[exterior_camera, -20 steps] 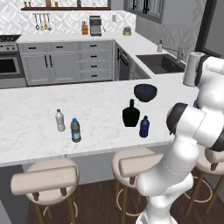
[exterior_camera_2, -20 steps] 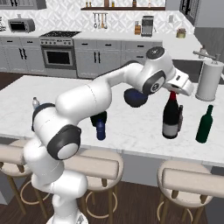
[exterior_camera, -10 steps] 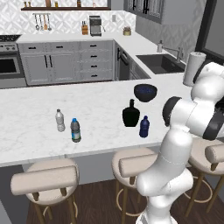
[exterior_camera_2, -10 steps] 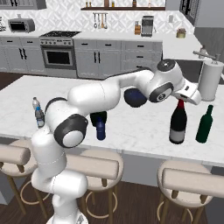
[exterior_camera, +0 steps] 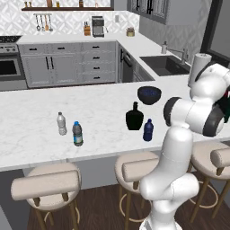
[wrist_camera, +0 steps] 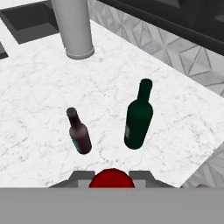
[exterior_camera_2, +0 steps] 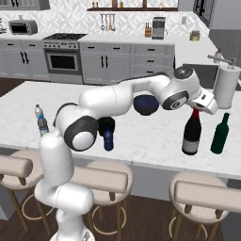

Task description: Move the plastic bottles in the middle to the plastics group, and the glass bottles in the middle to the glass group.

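Observation:
My gripper (exterior_camera_2: 198, 108) is shut on the red top of the tall dark wine bottle (exterior_camera_2: 191, 136), which stands upright with its base at the counter. In the hand view that red top (wrist_camera: 111, 181) sits between the finger tips. Just beyond are the dark green bottle (wrist_camera: 138, 116) (exterior_camera_2: 220, 134) and the slim brown bottle (wrist_camera: 79, 132). Mid-counter stand the squat black bottle (exterior_camera: 134, 117) and the stubby dark blue bottle (exterior_camera: 148, 130) (exterior_camera_2: 108, 140). The clear white-capped bottle (exterior_camera: 61, 123) and the blue-capped bottle (exterior_camera: 77, 134) stand at the left.
A white paper-towel roll (exterior_camera_2: 226, 87) (wrist_camera: 73, 28) stands behind the glass bottles. A dark blue bowl (exterior_camera: 149, 95) sits behind the middle bottles. The sink (exterior_camera: 165, 65) lies farther back. Stools line the counter's near edge.
The arm has carried the wine bottle to the right and slightly down, so it now stands close beside the green bottle. The other bottles have not moved.

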